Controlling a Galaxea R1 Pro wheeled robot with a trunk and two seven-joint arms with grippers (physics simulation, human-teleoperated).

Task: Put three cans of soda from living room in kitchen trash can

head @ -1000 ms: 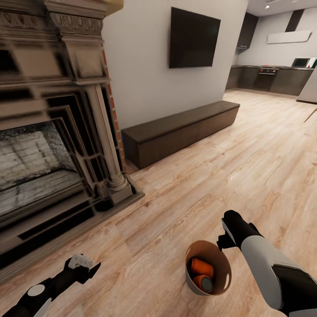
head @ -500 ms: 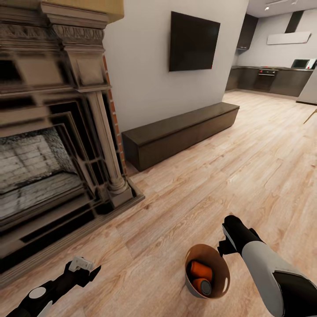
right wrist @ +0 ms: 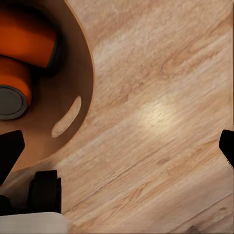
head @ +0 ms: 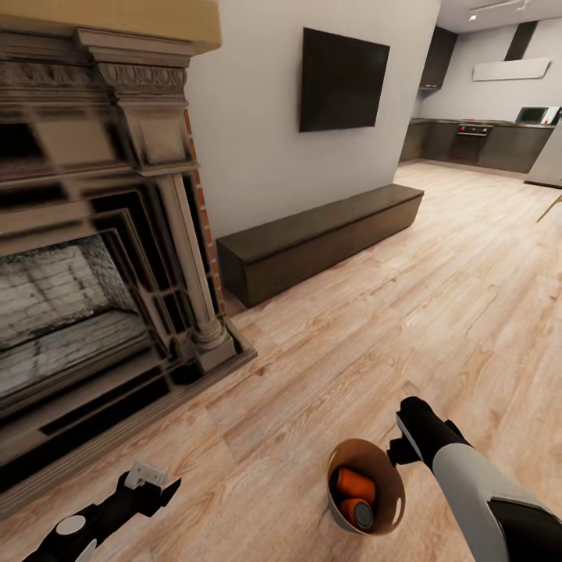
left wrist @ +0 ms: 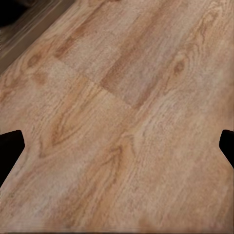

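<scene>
The trash can [head: 393,478], light grey outside and brown inside, is low on the wood floor in the head view. Two orange soda cans [head: 355,483] [head: 360,513] lie inside it; I see no third. My right gripper [head: 395,453] is at the bin's right rim. In the right wrist view the cans [right wrist: 24,31] [right wrist: 12,90] and the bin wall [right wrist: 68,83] lie by one fingertip [right wrist: 9,151], and the right gripper [right wrist: 117,151] is open wide. My left gripper [head: 152,482] hangs open over bare floor [left wrist: 117,122].
The brick fireplace with its carved surround [head: 156,156] is close on the left. A long dark bench [head: 320,234] runs along the wall under the black TV [head: 343,78]. The kitchen cabinets and oven [head: 476,140] stand far back right, across open wood floor [head: 406,312].
The whole picture has slid slightly downward, so the camera has moved. My right hand has dropped a little lower against the bin's rim. The cans stay inside the bin.
</scene>
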